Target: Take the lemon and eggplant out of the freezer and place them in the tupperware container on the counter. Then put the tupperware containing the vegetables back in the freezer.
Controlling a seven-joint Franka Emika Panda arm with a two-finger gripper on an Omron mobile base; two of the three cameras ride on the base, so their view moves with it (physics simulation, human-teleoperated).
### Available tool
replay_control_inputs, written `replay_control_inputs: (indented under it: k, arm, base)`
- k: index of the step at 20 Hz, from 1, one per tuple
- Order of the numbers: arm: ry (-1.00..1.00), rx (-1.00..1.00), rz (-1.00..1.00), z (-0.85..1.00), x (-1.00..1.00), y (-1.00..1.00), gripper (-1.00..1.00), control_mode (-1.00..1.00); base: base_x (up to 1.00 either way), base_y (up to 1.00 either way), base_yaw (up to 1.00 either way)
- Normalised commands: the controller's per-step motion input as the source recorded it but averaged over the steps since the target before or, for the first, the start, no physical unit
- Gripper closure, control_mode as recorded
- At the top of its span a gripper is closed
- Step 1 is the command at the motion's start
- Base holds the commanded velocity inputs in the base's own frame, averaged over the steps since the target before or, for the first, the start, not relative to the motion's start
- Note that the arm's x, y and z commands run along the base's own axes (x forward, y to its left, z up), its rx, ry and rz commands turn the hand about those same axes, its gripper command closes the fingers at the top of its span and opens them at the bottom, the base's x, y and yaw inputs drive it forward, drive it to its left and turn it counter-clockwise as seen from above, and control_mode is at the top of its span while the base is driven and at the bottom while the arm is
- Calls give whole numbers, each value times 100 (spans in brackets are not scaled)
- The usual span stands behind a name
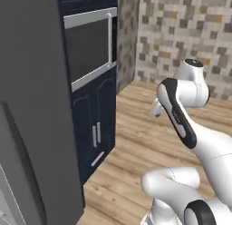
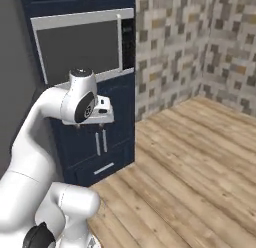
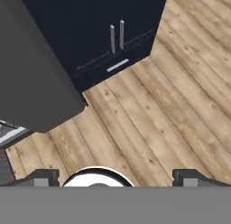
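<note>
End effector [image 3: 115, 177] open, empty, fingertips [image 3: 43, 177] spread wide at bottom of hand view, aimed down at wood floor [image 3: 162, 110]. In right base view it sits centre-left, in front of navy cabinet [image 2: 112, 137]. Freezer [image 1: 31, 106]: grey slab filling left of left base view, just beside built-in oven [image 1: 88, 47]. Stone-tile wall [image 2: 200, 47] upper right.

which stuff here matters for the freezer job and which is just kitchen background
For the job:
- freezer, the tall grey unit at the left
- gripper, open and holding nothing, pointing down at the floor

Background:
- built-in oven
- navy cabinets
- wood floor
- tiled wall
</note>
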Motion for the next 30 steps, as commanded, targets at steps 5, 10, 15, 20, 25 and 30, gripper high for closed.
replay_control_inputs:
  k: [5, 10, 15, 20, 25, 30]
  arm:
    - [0, 0, 0, 0, 0, 0, -100, 100]
    - [0, 0, 0, 0, 0, 0, -100, 100]
    - [0, 0, 0, 0, 0, 0, -100, 100]
    - [0, 0, 0, 0, 0, 0, -100, 100]
    - [0, 0, 0, 0, 0, 0, -100, 100]
    - [0, 0, 0, 0, 0, 0, -100, 100]
  base:
    - [1, 41, 85]
    - [14, 40, 80]
    - [47, 30, 56]
    - [54, 37, 6]
    - [46, 45, 0]
    - [49, 55, 0]
